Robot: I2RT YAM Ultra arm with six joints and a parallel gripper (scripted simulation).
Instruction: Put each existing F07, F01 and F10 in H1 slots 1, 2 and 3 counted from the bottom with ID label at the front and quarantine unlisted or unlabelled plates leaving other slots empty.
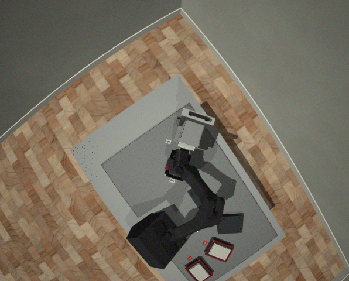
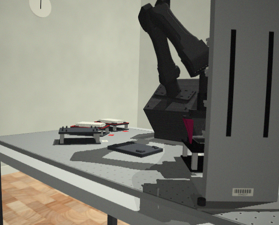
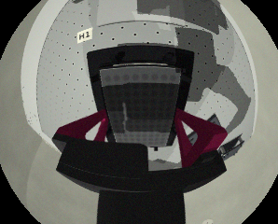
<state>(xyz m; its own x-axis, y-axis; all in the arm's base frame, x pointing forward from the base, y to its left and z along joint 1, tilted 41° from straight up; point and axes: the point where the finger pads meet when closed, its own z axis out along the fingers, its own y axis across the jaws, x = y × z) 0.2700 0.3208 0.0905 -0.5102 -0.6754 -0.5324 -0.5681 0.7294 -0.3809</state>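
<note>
A: Now, where's the plate (image 3: pixel 141 107)?

B: On the landing nest (image 3: pixel 139 58) just in front of the hotel (image 1: pixel 192 130), right under the gripper (image 3: pixel 143 130). In the wrist view its long axis runs straight away from the camera, one short end toward the wrist, the other toward the far rim of the nest.

A: And the gripper?

B: Fingers spread wide, one magenta pad either side of the plate's long edges. Whether they touch it, I cannot tell; nothing is gripped.

A: Quarantine?

B: Two white plates (image 1: pixel 219 250) sit in the red-edged nests (image 1: pixel 208 245) by the arm's base.
</note>
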